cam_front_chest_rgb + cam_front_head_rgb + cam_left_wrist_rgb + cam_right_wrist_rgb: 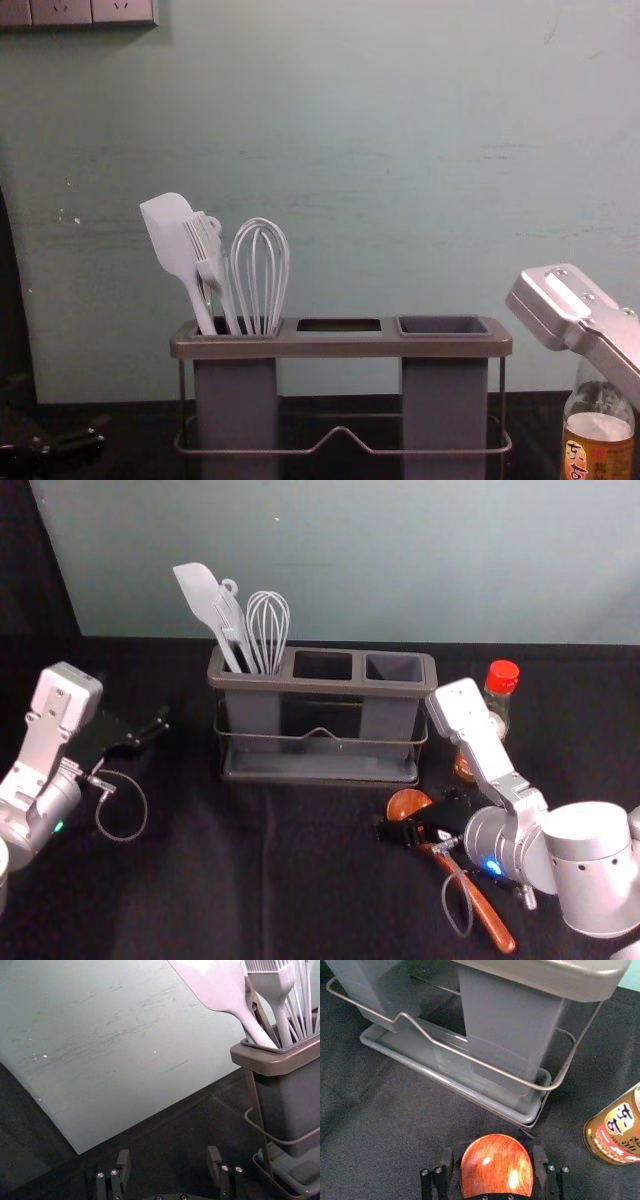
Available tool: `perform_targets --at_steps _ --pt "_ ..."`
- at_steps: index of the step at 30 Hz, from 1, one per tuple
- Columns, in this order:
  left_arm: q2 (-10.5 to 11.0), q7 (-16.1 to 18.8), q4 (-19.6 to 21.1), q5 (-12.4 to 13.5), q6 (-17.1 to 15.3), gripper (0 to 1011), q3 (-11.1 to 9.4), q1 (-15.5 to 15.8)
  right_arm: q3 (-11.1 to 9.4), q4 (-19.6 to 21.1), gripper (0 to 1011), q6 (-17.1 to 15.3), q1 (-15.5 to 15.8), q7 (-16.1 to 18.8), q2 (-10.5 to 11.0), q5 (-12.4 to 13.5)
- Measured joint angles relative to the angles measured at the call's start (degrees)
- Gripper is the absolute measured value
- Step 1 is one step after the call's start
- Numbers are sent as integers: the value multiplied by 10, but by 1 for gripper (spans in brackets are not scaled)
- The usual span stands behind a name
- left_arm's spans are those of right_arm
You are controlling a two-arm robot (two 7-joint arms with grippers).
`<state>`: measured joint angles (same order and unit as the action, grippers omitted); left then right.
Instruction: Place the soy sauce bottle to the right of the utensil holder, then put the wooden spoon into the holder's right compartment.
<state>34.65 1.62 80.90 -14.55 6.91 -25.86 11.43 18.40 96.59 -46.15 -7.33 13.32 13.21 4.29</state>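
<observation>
Spoon (485,912) lies before the holder's (320,770) right end, bowl towards it, long axis slanting out to the near right. Right gripper (416,827) has its fingers apart, astride the bowl. Bottle (499,692) stands upright right of the holder. Left gripper (155,727), fingers apart, waits left of it.

Bottle (499,706): clear glass, red cap, brown-and-red label, upright, right of the holder (325,687), just apart from it. Holder: grey, three openings under a brownish rim, wire rail, base tray; upright, left compartment loaded. Spoon (484,913): reddish-brown, glossy round bowl, lying down in front of holder's right end, bowl nearest it, handle angled away to the right.
</observation>
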Motion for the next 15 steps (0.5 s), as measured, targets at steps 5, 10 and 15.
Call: perform_targets --at_steps 5,10,15 --pt "0 0 0 0 0 1005 0 0 0 0 1003 0 0 0 0 0" --pt "0 0 0 0 0 1005 0 0 0 1 1000 -1 0 0 0 1" --pt "0 0 0 0 0 1005 0 0 0 1 928 -2 0 -1 0 1"
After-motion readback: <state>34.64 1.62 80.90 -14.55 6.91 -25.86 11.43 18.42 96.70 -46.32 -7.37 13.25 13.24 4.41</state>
